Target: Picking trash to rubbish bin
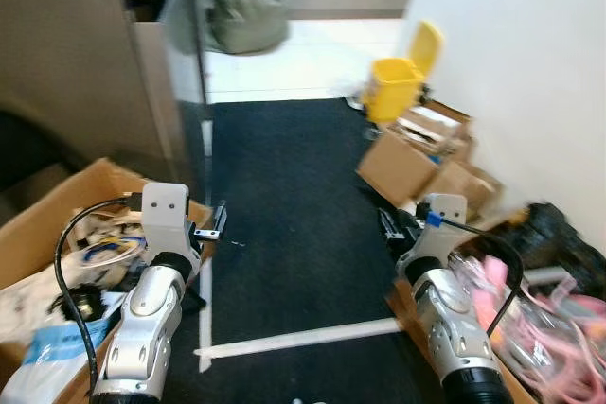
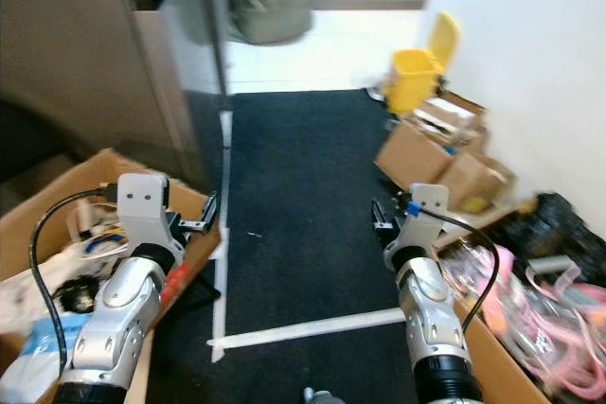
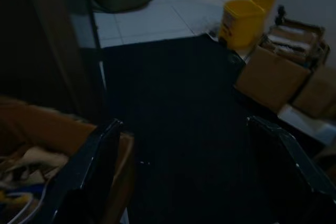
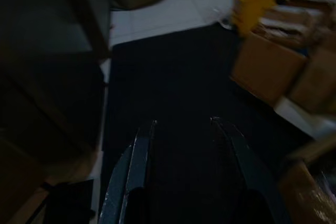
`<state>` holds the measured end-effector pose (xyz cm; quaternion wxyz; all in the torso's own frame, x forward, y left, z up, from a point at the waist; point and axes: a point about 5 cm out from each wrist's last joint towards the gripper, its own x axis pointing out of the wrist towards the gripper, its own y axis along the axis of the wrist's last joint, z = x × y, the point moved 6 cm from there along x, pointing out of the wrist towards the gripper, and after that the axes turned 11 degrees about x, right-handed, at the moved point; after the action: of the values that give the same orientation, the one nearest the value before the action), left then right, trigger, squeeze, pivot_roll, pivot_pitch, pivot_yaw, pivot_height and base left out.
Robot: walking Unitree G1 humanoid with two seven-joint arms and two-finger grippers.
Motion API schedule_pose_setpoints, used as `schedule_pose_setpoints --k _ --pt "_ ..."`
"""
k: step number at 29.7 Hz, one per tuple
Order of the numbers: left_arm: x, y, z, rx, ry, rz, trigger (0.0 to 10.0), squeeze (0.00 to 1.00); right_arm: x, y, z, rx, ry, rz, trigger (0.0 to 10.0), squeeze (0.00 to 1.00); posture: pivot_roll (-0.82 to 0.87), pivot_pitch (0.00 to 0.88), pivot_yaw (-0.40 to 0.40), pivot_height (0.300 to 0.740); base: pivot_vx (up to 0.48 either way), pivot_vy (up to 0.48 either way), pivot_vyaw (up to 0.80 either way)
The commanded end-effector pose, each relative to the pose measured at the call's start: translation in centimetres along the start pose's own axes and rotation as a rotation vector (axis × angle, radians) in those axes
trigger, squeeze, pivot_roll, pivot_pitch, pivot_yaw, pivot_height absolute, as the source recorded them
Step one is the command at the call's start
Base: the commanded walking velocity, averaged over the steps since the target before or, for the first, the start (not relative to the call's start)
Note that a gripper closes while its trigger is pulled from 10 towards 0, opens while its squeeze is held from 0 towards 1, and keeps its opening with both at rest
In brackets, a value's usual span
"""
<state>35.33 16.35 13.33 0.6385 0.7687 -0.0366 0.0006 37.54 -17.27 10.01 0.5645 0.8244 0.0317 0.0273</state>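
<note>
yellow bin (image 1: 396,88) blurred, boxes (image 1: 428,153) hiding its base.

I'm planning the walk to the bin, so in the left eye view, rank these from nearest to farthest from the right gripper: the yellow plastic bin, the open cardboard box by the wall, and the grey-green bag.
1. Open cardboard box, ahead by the right wall.
2. Yellow plastic bin, farther along that wall.
3. Grey-green bag, at the far end, left of the bin.

The right gripper hovers over the dark mat.
</note>
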Motion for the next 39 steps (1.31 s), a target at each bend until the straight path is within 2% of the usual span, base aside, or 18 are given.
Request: schedule_pose_setpoints --k 1,39 --pt "-0.07 -0.35 0.14 0.008 -0.007 -0.015 10.0 0.0 -0.31 -0.24 0.75 0.004 -0.026 -0.01 10.0 0.0 0.03 0.163 -0.015 0.74 0.0 0.0 -0.8" --pt "-0.11 -0.64 0.23 0.022 -0.016 -0.032 10.0 0.0 -0.7 -0.48 0.92 -0.002 -0.034 -0.023 10.0 0.0 0.03 0.168 -0.015 0.74 0.0 0.0 -0.8"
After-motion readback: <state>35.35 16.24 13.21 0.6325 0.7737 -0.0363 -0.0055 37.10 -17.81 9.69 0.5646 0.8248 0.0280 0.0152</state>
